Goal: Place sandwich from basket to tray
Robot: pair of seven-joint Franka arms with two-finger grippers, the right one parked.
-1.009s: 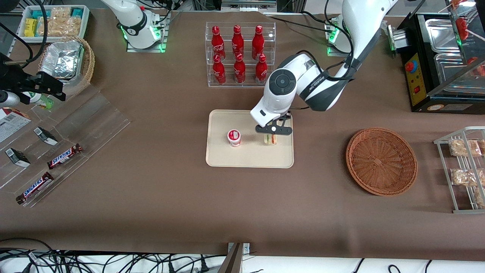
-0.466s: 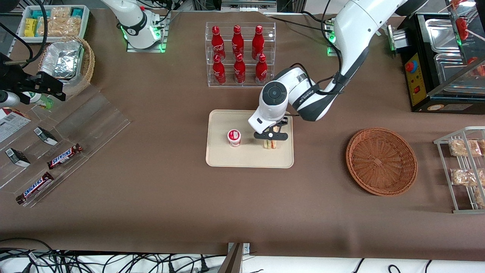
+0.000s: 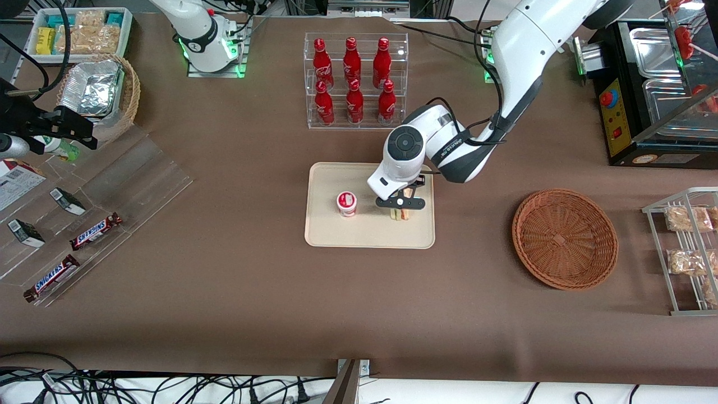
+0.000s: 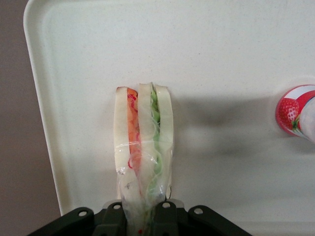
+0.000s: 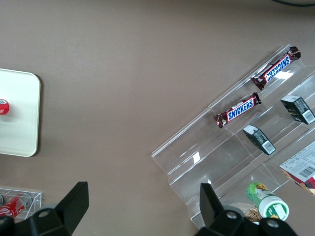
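The sandwich (image 4: 142, 142), a clear-wrapped wedge of white bread with orange and green filling, hangs just over the beige tray (image 4: 226, 44). In the front view it (image 3: 400, 214) sits under my gripper (image 3: 399, 209), above the tray (image 3: 336, 233) on its side toward the working arm's end. My gripper (image 4: 142, 219) is shut on the sandwich's wrapped end. The reddish-brown wicker basket (image 3: 564, 238) lies empty toward the working arm's end of the table.
A small strawberry yogurt cup (image 3: 346, 203) stands on the tray beside the sandwich, also in the wrist view (image 4: 295, 113). A clear rack of red bottles (image 3: 352, 78) stands farther from the camera. A wire rack of snack bags (image 3: 687, 247) is beside the basket.
My gripper has moved with the sandwich straight down over the tray. The grip has stayed shut.
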